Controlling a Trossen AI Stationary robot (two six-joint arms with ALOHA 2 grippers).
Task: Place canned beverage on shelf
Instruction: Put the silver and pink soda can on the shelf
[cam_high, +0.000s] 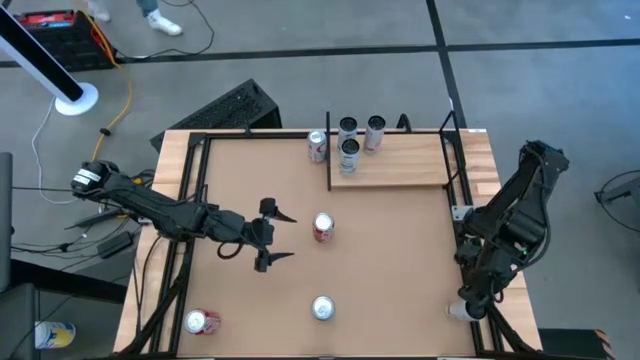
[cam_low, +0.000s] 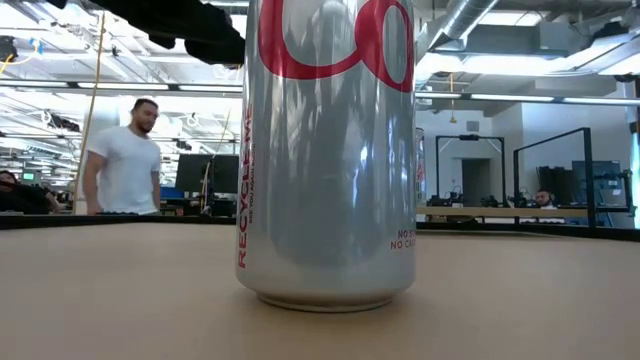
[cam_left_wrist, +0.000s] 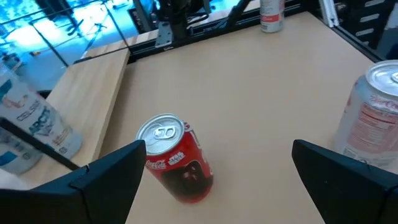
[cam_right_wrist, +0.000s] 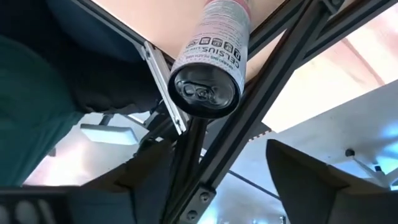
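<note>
Hovering mid-table, the left gripper (cam_high: 282, 236) has its fingers spread wide, nothing between them. Just beyond its tips stands a red can (cam_high: 323, 227), upright on the tabletop (cam_high: 400, 260). Right gripper (cam_high: 468, 308) is raised at the table's right near corner, fingers parted around a slim white can (cam_right_wrist: 210, 59); contact unclear. Shelf (cam_high: 405, 160) lies at the far edge, carrying three dark-topped cans (cam_high: 349, 152). A silver can (cam_high: 322, 308) stands near the front edge.
</note>
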